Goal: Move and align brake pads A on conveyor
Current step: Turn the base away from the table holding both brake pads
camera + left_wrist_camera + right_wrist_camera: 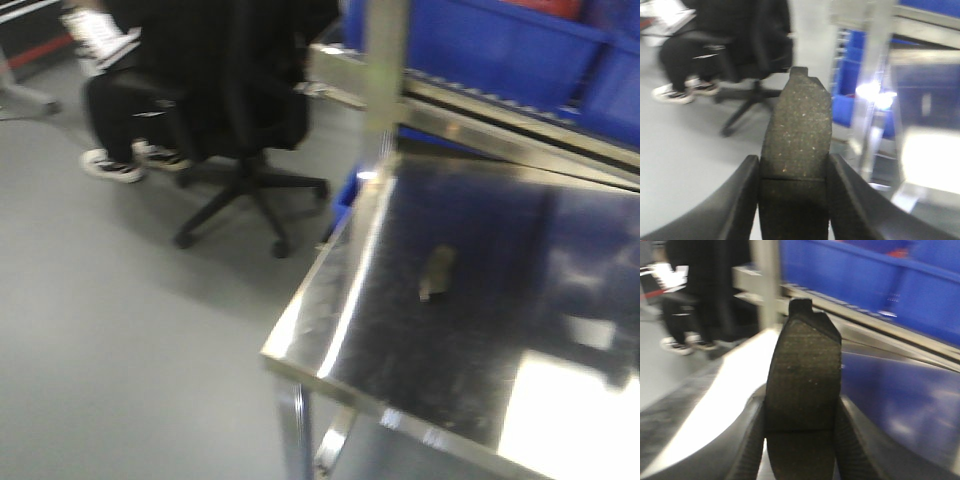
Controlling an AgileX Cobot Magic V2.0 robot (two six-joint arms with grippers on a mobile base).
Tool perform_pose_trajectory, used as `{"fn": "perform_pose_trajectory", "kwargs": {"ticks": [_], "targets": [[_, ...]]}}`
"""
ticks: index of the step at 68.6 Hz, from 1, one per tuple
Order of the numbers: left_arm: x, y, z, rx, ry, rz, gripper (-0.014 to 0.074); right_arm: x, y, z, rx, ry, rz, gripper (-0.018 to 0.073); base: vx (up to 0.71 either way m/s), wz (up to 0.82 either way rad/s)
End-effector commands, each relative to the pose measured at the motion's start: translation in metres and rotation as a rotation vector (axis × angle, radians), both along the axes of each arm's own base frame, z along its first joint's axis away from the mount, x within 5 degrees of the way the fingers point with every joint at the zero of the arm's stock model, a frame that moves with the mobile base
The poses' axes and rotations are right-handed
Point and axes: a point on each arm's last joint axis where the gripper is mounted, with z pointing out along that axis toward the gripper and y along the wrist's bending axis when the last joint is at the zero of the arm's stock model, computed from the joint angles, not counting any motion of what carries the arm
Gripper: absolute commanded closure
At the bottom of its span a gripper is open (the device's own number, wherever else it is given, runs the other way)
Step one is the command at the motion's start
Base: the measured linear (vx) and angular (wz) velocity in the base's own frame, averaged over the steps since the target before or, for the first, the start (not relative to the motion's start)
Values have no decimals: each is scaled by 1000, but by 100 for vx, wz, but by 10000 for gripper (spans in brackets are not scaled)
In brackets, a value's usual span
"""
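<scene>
Seemingly midway: left gripper (794, 170) is pinching one brake pad (797, 125), right gripper (800, 412) another pad (802, 365); third pad (437, 272) is lying at three o'clock on steel table (400, 340).

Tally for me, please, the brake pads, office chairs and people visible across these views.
brake pads: 3 (left-held pad in the left end effector; right-held pad in the right end effector; table pad, blurred but apparently one, lying on the steel table)
office chair: 1
person, seated: 1
Total: 5
</scene>
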Motion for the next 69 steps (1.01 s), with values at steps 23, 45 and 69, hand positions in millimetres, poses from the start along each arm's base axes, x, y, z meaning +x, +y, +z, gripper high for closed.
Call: {"fn": "perform_pose_trajectory", "kwargs": {"ticks": [23,45,69], "targets": [[2,0,17,-25,-116,-1,602,1,0,18,3,-125,-1,566,-22,84],[2,0,17,-25,-116,-1,602,1,0,18,2,-123,-1,566,-20,77],[2,0,17,-25,-116,-1,602,1,0,18,2,-123,-1,566,-16,90]]}}
